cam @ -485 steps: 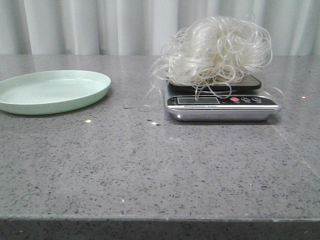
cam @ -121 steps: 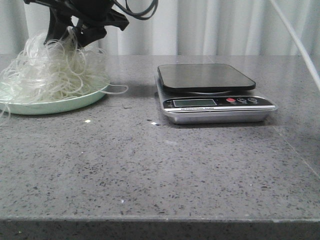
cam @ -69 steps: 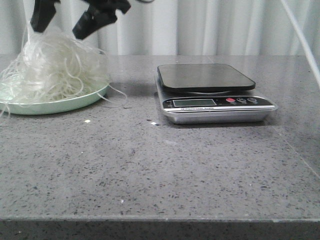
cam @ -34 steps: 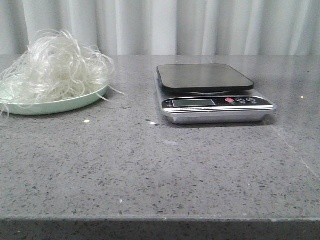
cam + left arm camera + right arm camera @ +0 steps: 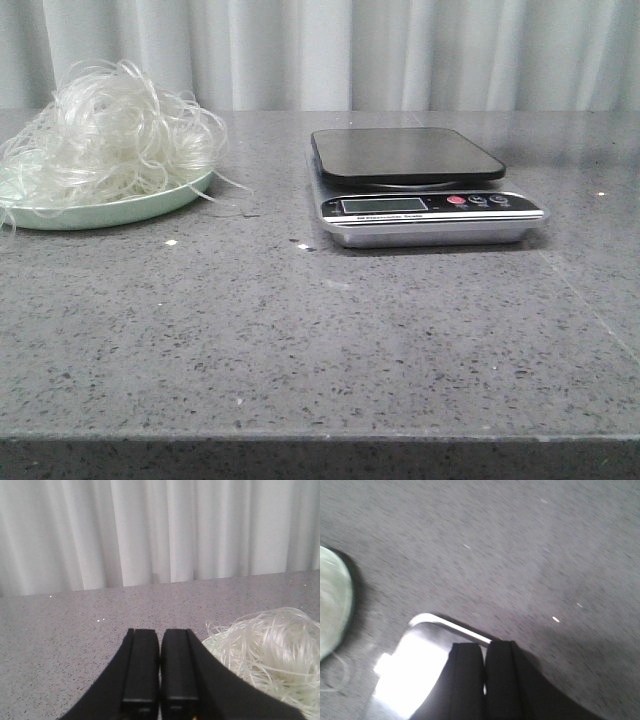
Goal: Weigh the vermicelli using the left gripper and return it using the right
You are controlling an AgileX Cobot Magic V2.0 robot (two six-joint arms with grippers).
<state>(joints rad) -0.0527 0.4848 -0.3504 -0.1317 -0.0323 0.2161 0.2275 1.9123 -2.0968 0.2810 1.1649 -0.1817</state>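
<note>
Fluffy white translucent vermicelli nest (image 5: pixel 110 125) now on pale green round plate (image 5: pixel 150 205); silver scale's black platform (image 5: pixel 405 155) bare. Black left gripper (image 5: pixel 159 667) and black right gripper (image 5: pixel 484 680) both closed, empty.

One vermicelli (image 5: pixel 112 125) nest, one plate (image 5: pixel 150 203), one scale (image 5: pixel 425 205).

Left gripper (image 5: pixel 159 667) with both black fingers (image 5: pixel 141 665) pressed together, nothing between them, hovering over the speckled grey table (image 5: pixel 65 625). Beside the gripper, a tangle of translucent white vermicelli (image 5: pixel 270 647), heaped on a pale green plate (image 5: pixel 214 642) with only a sliver of rim showing. Beyond the table's far edge, white pleated curtains (image 5: pixel 160 530).
</note>
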